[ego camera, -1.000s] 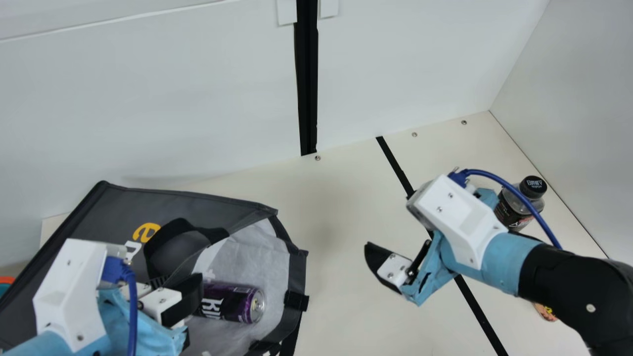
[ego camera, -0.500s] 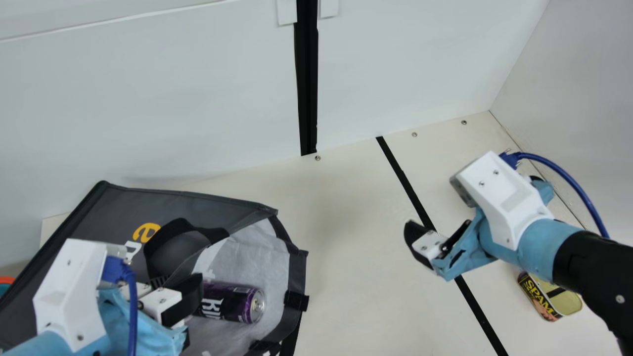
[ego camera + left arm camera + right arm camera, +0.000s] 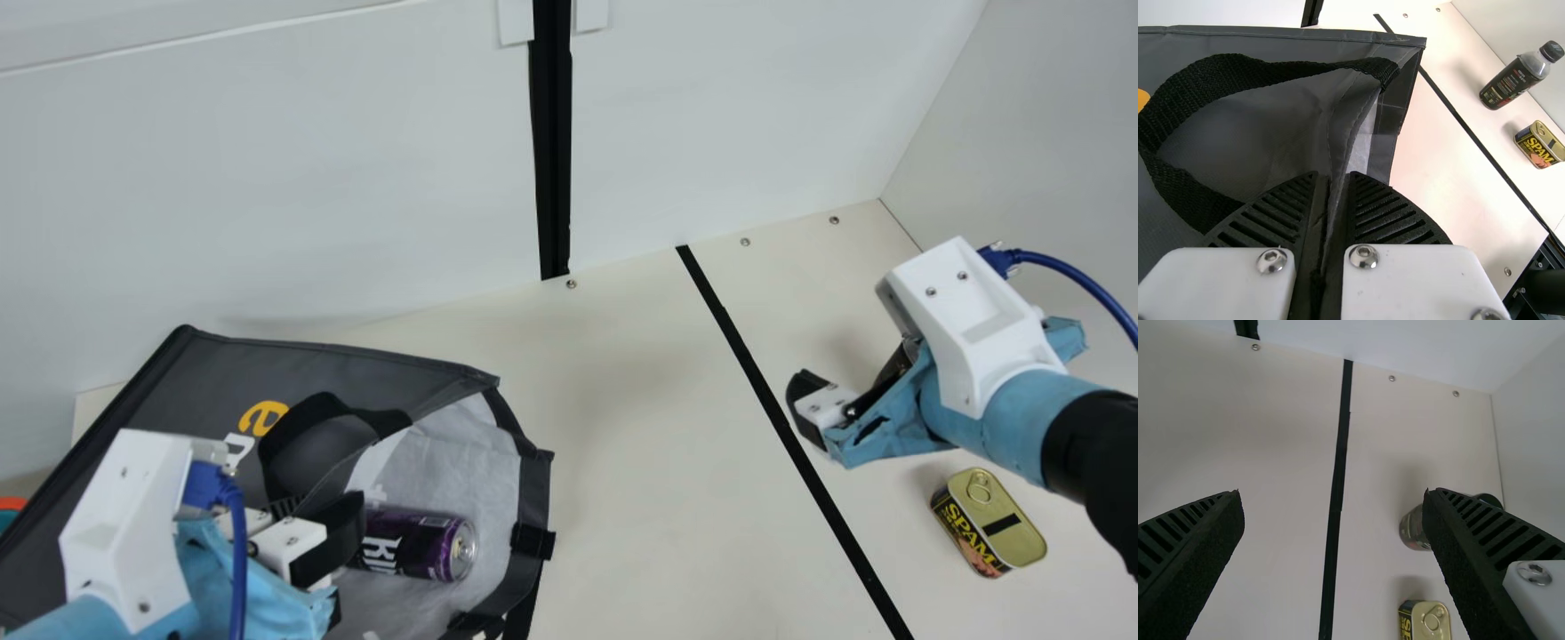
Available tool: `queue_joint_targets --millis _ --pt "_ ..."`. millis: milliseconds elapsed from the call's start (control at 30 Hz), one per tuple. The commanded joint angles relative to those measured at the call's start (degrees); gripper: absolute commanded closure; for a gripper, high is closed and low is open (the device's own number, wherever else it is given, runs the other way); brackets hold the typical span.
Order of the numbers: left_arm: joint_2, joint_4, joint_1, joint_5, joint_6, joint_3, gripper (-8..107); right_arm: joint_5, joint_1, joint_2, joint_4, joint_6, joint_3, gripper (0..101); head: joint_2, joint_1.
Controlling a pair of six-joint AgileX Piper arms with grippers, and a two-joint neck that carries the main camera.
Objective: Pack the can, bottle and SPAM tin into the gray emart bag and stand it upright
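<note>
At the left, grips an edge of the gray emart bag (image 3: 209, 378) with the left gripper (image 3: 311, 522), with the purple can (image 3: 413, 544) on its side inside. At the right, holds the right gripper (image 3: 849, 378) spread and empty above the table (image 3: 658, 462), near the upright bottle (image 3: 1510, 84), with the SPAM tin (image 3: 1000, 520) nearer.
</note>
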Motion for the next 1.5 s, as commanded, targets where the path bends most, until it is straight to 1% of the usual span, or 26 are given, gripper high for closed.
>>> queue_joint_targets --millis 0,300,500,933,1233,1467 --pt "0.0 0.0 0.0 0.0 0.0 0.0 107 0.58 -0.02 -0.13 -1.73 1.76 -0.57 6 -0.14 -1.3" --pt "0.0 0.0 0.0 0.0 0.0 0.0 107 3.43 0.42 -0.33 -7.64 7.71 -3.34 6 -0.14 -1.3" --pt "0.0 0.0 0.0 0.0 0.0 0.0 107 5.6 0.88 -0.46 -10.66 10.61 -5.37 6 -0.14 -1.3" --pt "0.0 0.0 0.0 0.0 0.0 0.0 107 9.86 2.27 -0.37 -14.79 14.81 -9.3 6 -0.14 -1.3" --pt "0.0 0.0 0.0 0.0 0.0 0.0 107 12.6 1.32 -0.18 -14.68 16.77 -12.12 6 -0.14 -1.3" --pt "0.0 0.0 0.0 0.0 0.0 0.0 107 12.7 -1.48 -0.3 -12.76 16.54 -12.66 6 -0.14 -1.3"
